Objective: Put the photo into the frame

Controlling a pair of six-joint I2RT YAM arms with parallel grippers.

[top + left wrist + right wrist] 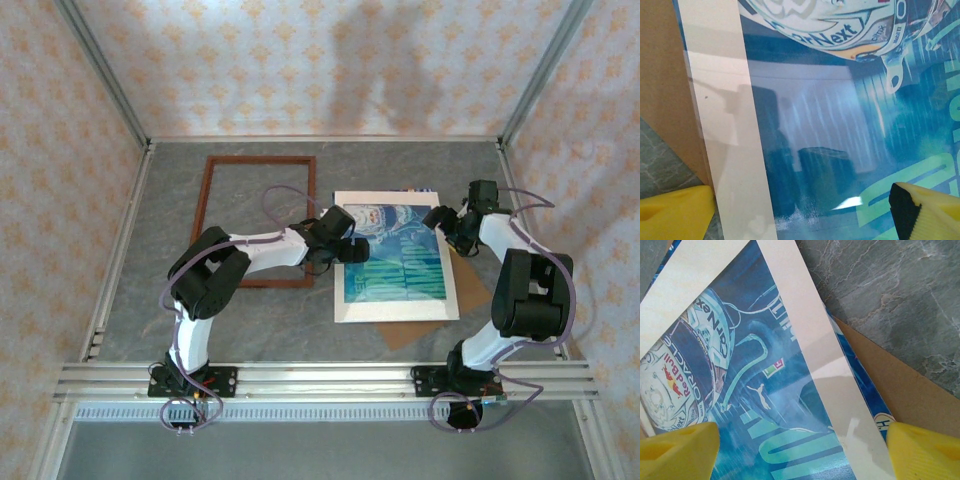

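Note:
The frame (pixel 204 215), thin dark reddish-brown moulding, lies empty at the back left of the table. To its right lies the blue-and-teal photo (pixel 395 262) under a cream mat border (pixel 395 308), on a brown backing board (pixel 418 332). My left gripper (pixel 345 245) hovers over the stack's left edge. In its wrist view, the open left gripper (pixel 800 220) spans the mat border (pixel 725 125) and photo (pixel 840 125). My right gripper (pixel 447 228) is at the stack's right edge. It is open (pixel 800 455) over the photo (pixel 740 390) and mat border (pixel 825 375), holding nothing.
A strip of blue print (pixel 862 382) pokes out past the mat's edge, and the backing board (pixel 900 385) sticks out beyond that onto the grey marble table (pixel 890 285). Patterned walls and metal posts (pixel 110 90) close in the table.

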